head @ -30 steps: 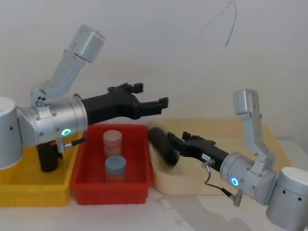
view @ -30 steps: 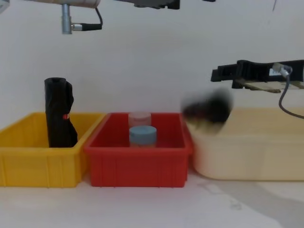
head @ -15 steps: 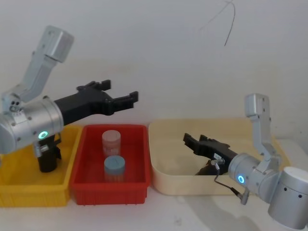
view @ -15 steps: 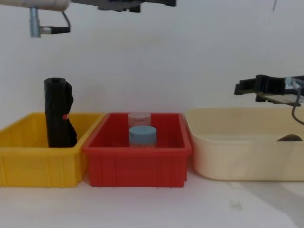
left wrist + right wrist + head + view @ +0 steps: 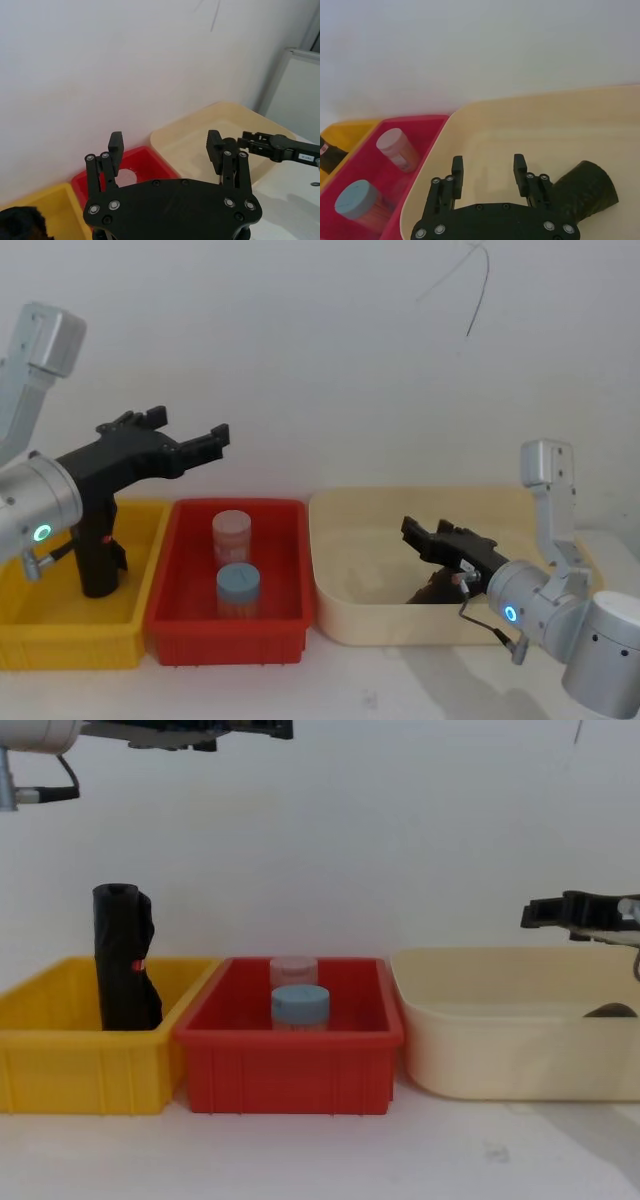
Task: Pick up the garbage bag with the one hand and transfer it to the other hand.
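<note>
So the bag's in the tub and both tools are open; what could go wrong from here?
1. The bag lies on its side in the tub, beside the right tool and outside its grip, so closing now would likely grab nothing.
2. The open left tool is near the marked roll standing in the yellow bin and might take that look-alike instead.

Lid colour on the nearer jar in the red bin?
Light blue. The jar lid shows best in the right wrist view.
</note>
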